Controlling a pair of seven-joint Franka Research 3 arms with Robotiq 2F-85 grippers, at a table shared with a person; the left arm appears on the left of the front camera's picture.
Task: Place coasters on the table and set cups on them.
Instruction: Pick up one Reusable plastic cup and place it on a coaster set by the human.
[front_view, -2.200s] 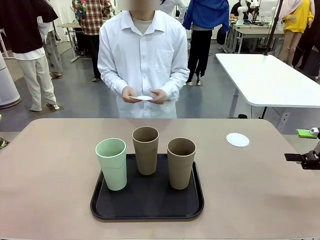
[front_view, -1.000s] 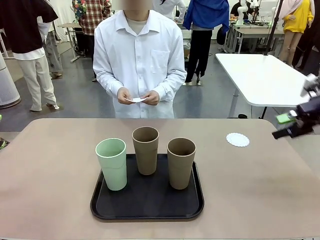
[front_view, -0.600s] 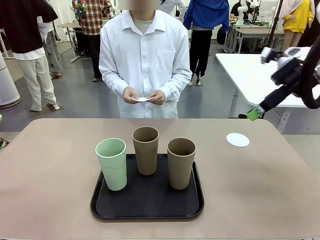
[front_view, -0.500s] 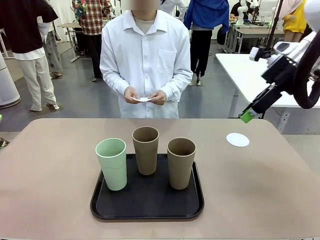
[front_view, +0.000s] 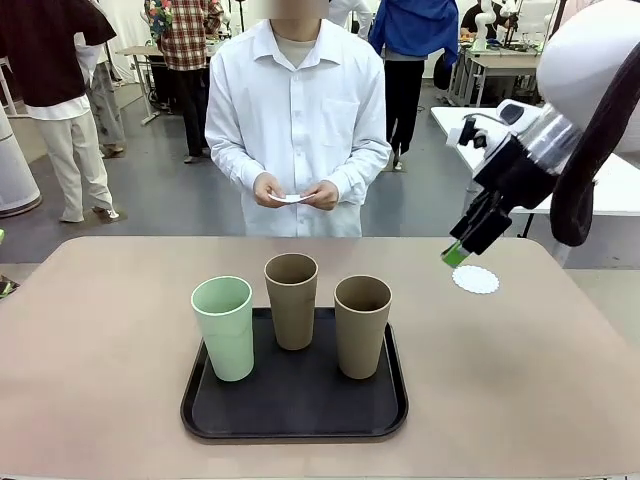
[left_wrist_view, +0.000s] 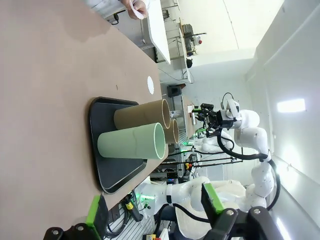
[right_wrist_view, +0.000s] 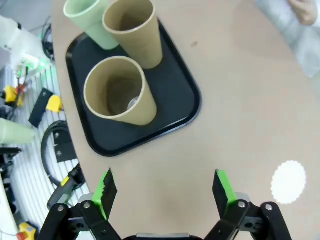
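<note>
Fingers wide and empty, the right gripper (front_view: 454, 254) has swung over the table's (front_view: 100, 330) far-right corner near the coaster (front_view: 475, 279), likely cup-bound.

Front camera looks across the table (front_view: 90, 340) at the person (front_view: 300, 120); left wrist sits low, rolled sideways; right wrist looks down; all share the tray (front_view: 295, 405)

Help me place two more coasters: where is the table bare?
Bare table lies left of the black tray and along the far edge behind it. Right of the tray is free up to the white coaster near the open right end effector. The tray, holding three cups, is crowded.
</note>
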